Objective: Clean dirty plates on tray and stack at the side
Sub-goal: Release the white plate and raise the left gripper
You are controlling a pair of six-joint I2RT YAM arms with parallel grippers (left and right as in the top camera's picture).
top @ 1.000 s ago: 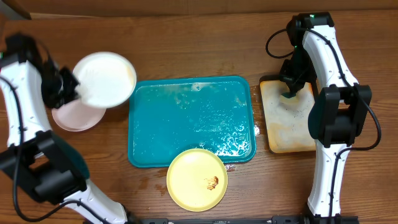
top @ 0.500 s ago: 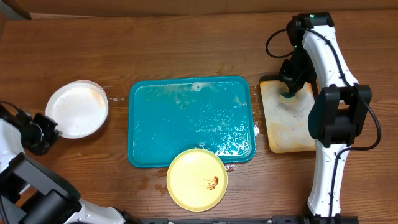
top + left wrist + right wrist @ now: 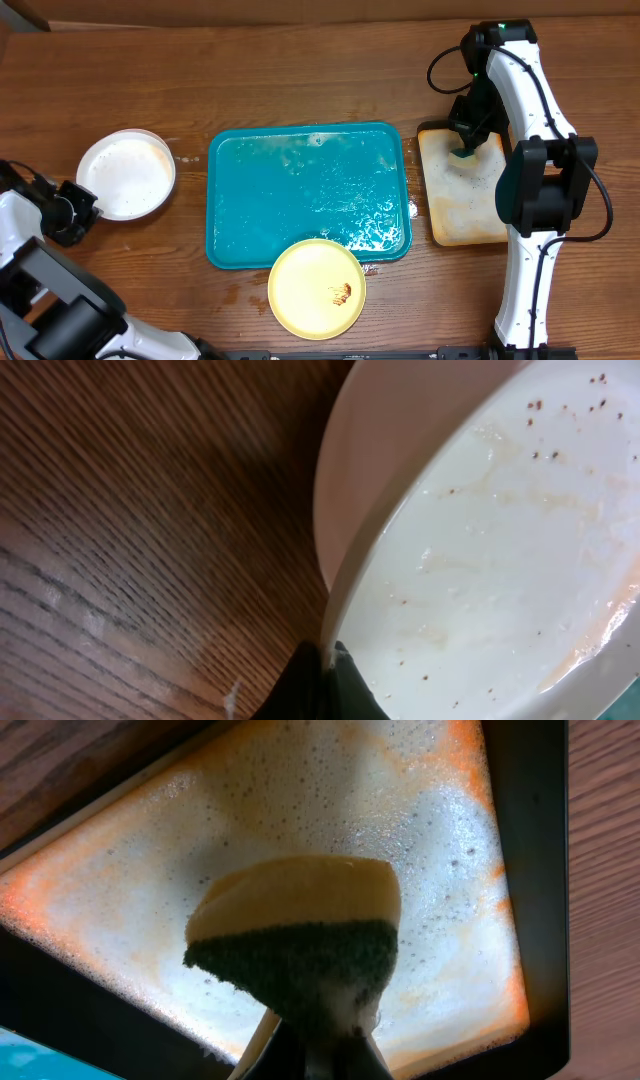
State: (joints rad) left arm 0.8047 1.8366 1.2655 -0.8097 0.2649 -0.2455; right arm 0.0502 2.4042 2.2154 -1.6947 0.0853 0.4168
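We see the teal tray (image 3: 225, 240) in the middle of the wooden table (image 3: 300, 70), its floor wet and streaked with suds and no plate lying fully inside it. At 9 o'clock from it, apart from its rim, a white plate (image 3: 125, 172) is held just above a second plate (image 3: 390, 430), whose pale rim shows from underneath in the left wrist view. The upper plate carries small dark specks and faint brownish streaks. The left gripper (image 3: 78, 207) is at about 8 o'clock on that plate's edge, and up close we see its jaws pinched tight on the rim. At 6 o'clock from the teal tray lies the yellow plate (image 3: 305, 280), its top edge overlapping the tray's near rim, with a brown smear (image 3: 341, 292) at about 4 o'clock on its face. At 3 o'clock from the teal tray, just beside it, is the tan tray (image 3: 470, 215) with a dark rim, coated in foam. The right gripper (image 3: 466, 146) hangs over its 12 o'clock end, jaws clamped on a sponge (image 3: 295, 935) whose yellow layer sits above a green scouring layer. We cannot tell whether the sponge touches the foam.
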